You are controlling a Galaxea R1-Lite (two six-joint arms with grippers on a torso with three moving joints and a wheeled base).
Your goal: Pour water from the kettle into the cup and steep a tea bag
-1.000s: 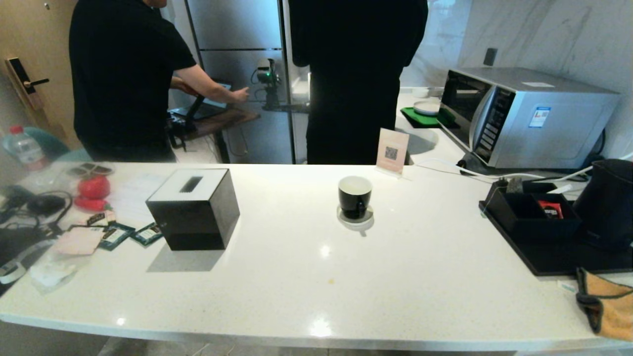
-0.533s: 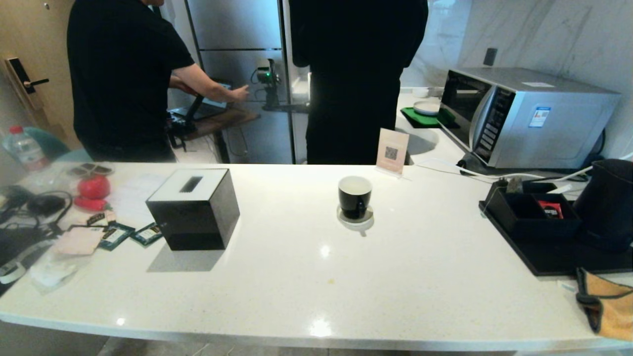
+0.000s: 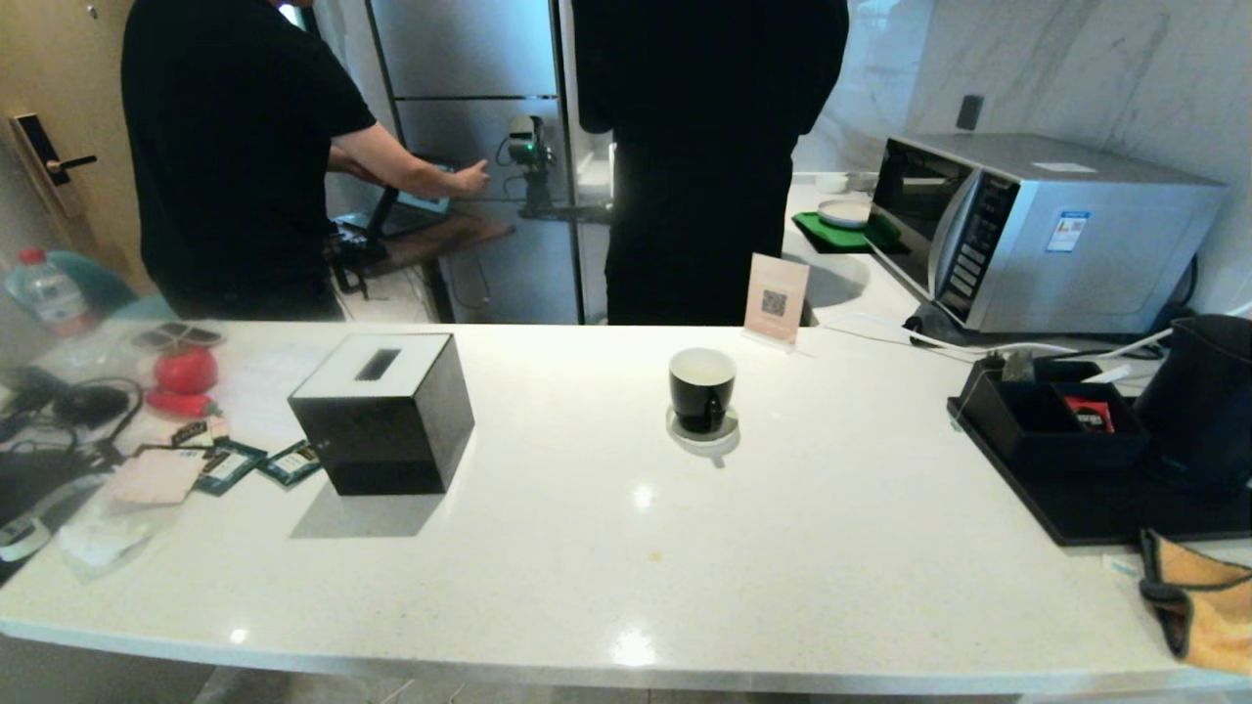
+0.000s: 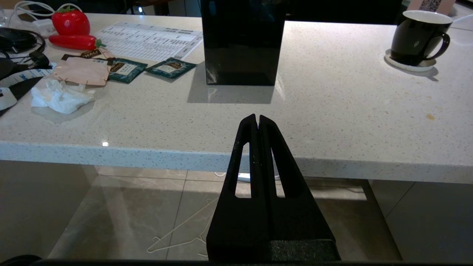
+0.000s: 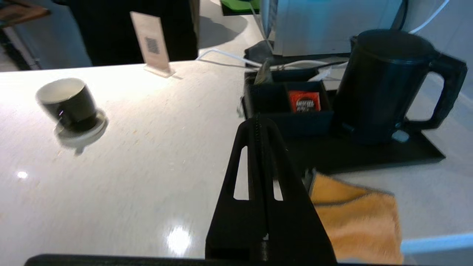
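Nothing is poured yet: in the head view you are seeing the cup [image 3: 701, 388] sitting empty on its saucer [image 3: 702, 431] mid-counter and the kettle [image 3: 1201, 403] standing on the black tray [image 3: 1095, 508] at far right, no arm showing. In the left wrist view your left gripper [image 4: 257, 119] is hanging pinched together, empty, off the counter [image 4: 332, 122] edge. In the right wrist view your right gripper [image 5: 260, 120] is pointing, fingers together and empty, between cup and kettle, so grasping, pouring and steeping are all waiting.

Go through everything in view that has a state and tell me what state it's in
kettle: upright on the black tray, lid shut
cup: upright on its saucer, no tea bag visible
tissue box: upright on the counter
microwave: door shut
left gripper: shut, empty, below the counter edge
right gripper: shut, empty, over the counter
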